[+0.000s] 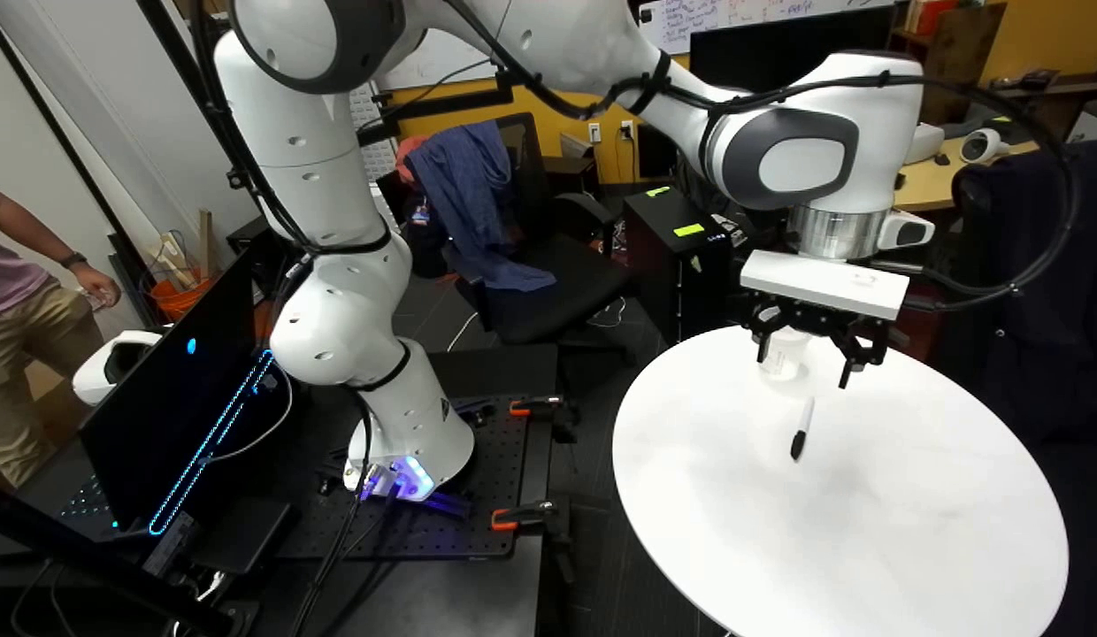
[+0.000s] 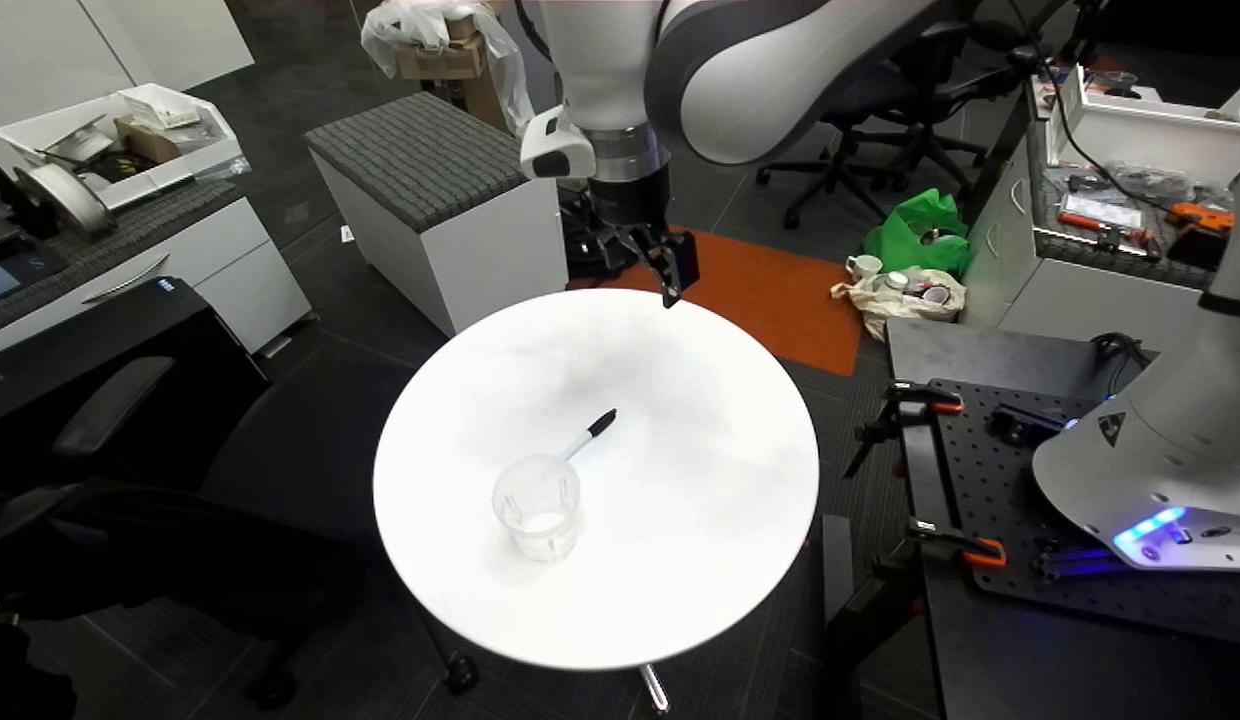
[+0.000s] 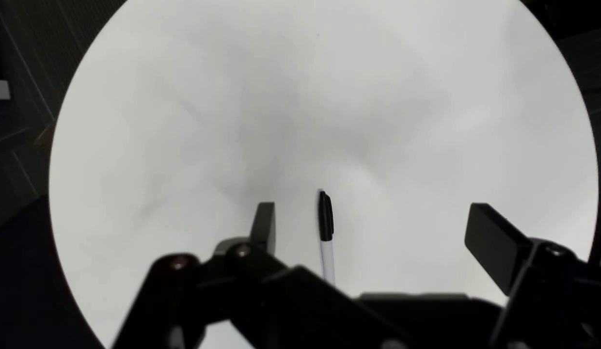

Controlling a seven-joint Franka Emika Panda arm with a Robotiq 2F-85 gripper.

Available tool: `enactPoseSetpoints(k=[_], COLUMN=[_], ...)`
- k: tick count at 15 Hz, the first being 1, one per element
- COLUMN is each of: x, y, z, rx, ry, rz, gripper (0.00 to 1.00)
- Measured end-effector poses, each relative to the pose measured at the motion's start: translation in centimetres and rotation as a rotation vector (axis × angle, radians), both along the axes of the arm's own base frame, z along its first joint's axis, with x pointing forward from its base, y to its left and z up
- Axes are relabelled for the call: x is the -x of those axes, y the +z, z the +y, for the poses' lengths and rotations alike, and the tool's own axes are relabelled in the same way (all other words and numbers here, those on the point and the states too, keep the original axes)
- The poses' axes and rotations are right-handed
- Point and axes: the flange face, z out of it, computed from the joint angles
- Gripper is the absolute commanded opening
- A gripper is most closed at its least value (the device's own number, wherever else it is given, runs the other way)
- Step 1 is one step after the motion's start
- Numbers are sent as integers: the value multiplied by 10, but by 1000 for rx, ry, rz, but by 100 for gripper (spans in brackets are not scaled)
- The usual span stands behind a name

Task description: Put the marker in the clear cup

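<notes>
Claw (image 3: 371, 220) gapes wide, empty — marker (image 3: 327, 237) lies below, off-centre in the wrist-view gap, length crossing the closing line!

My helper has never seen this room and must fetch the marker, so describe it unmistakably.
Find the round white table. Near the clear cup on it lies the marker. Unlike the upright, translucent cup, it lies flat, slim, white-bodied and black-capped.
</notes>
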Motion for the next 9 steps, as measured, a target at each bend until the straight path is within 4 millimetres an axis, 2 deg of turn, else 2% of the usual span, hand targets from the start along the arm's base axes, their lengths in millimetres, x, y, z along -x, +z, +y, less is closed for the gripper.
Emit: enactPoseSetpoints(k=[4, 9], x=[-8, -22], y=[-21, -53], z=[1, 12], rx=[-15, -48], ry=[108, 196], rz=[-32, -83], gripper=[100, 100])
